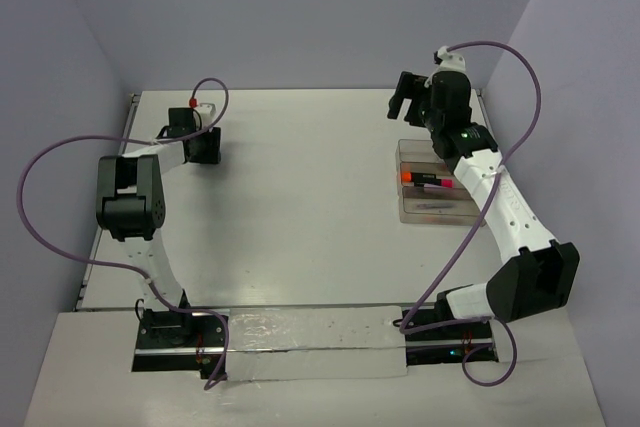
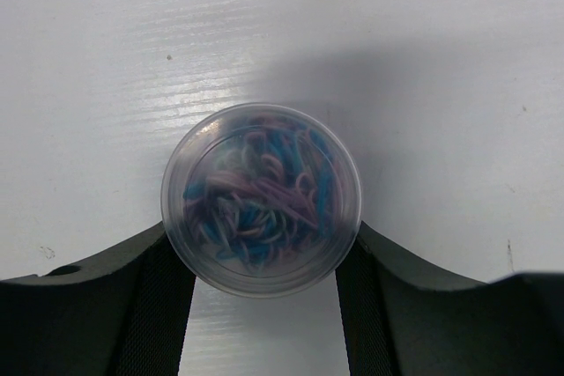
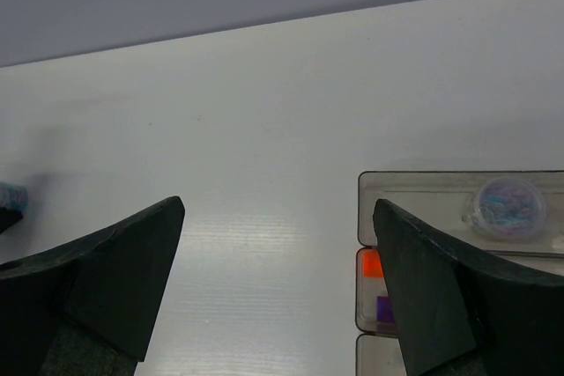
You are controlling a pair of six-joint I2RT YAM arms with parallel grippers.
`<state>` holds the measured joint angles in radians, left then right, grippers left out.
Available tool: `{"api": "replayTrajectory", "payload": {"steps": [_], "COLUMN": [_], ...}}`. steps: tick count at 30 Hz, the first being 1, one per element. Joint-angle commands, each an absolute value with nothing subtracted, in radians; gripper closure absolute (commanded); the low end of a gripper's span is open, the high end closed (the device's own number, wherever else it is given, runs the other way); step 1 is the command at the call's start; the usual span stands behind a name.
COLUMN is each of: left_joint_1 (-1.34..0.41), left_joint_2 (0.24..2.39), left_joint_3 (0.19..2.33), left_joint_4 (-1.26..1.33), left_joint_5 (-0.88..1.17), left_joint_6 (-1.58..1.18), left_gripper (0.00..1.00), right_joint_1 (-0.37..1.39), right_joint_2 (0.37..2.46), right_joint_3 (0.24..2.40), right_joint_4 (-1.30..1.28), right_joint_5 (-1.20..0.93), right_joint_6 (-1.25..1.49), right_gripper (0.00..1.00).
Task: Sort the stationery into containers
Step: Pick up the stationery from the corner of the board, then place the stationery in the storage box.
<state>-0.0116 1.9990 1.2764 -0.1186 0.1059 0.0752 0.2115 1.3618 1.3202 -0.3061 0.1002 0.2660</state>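
Note:
A small round clear jar point(image 2: 261, 195) full of blue and pink clips sits between my left gripper's point(image 2: 262, 248) fingers, which press both its sides; this is at the table's far left point(image 1: 203, 142). The smoky three-compartment tray point(image 1: 412, 213) lies at the right. It holds a black pen with an orange-red end point(image 1: 420, 178) and a magenta pen point(image 1: 445, 184) in the middle compartment. A second round jar point(image 3: 505, 209) stands in the tray's far compartment point(image 3: 423, 184). My right gripper point(image 3: 278, 209) is open and empty, above the table just left of the tray's far end point(image 1: 405, 99).
The table's far edge and back wall point(image 3: 264, 6) lie close behind both grippers. The right side wall point(image 1: 590, 97) stands just right of the tray. A taped strip point(image 1: 310, 342) runs between the arm bases.

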Motion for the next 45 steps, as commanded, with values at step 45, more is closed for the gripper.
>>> {"api": "replayTrajectory", "payload": {"steps": [45], "left_joint_1": [-0.097], "left_joint_2": [1.238], "left_joint_3": [1.353], "left_joint_4": [-0.857], "left_joint_5": [0.71], "left_joint_6": [0.668], "left_gripper": [1.0], "right_joint_1": [0.722], "right_joint_2": [1.882], "right_joint_3": [1.647], "right_joint_4": [0.149], "right_joint_5": [-0.742], "right_joint_6": [0.974], "right_gripper": [0.05]}}
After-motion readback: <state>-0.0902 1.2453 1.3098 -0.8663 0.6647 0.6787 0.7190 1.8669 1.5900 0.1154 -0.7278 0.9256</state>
